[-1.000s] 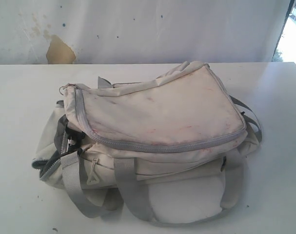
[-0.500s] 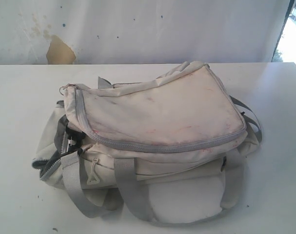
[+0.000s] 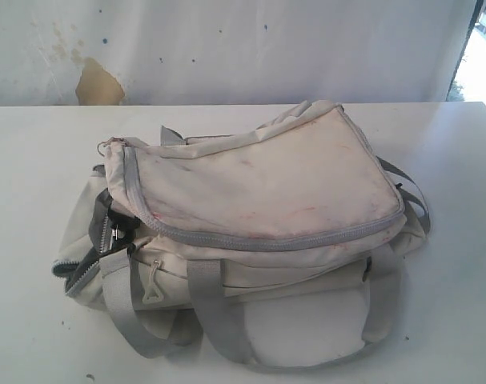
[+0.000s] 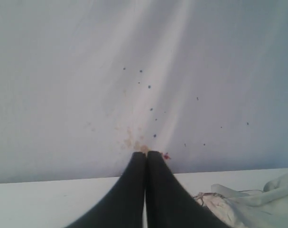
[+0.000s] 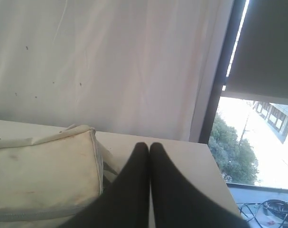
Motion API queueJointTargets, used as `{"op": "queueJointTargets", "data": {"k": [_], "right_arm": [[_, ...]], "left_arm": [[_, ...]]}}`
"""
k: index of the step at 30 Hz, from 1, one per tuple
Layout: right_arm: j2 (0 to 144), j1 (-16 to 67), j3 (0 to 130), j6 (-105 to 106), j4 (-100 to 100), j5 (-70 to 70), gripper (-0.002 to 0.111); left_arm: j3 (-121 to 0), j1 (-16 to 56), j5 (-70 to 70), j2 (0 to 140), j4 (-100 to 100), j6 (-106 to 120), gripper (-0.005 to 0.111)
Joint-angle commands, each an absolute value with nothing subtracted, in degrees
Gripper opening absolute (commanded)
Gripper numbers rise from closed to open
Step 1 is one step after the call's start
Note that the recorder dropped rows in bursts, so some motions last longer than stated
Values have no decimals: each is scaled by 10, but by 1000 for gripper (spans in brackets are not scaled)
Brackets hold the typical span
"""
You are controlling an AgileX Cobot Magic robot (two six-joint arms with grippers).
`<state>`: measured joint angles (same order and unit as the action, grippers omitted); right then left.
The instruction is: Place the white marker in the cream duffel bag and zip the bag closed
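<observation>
Since nothing has shifted, the cream duffel bag (image 3: 259, 192) lies unchanged.

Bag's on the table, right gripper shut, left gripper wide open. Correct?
No. The left gripper is shut too: the left wrist view shows its jaws pressed together, holding nothing. The rest stands: the cream duffel bag lies on the table and the right gripper is shut.
</observation>
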<state>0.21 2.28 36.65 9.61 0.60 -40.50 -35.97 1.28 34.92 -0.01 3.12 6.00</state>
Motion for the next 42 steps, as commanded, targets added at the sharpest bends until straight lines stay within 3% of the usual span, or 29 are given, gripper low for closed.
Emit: {"op": "queueJointTargets", "data": {"k": [1, 7, 21, 42], "right_arm": [[0, 25, 300, 103, 0, -330, 0], [0, 25, 243, 103, 0, -171, 0], [0, 25, 4, 103, 0, 29, 0], [0, 25, 0, 73, 4, -98, 0]], "left_arm": [[-289, 13, 256, 0, 74, 60, 0], [-219, 13, 155, 0, 89, 26, 0], [0, 13, -20, 0, 85, 34, 0], [0, 13, 58, 0, 67, 66, 0]]}}
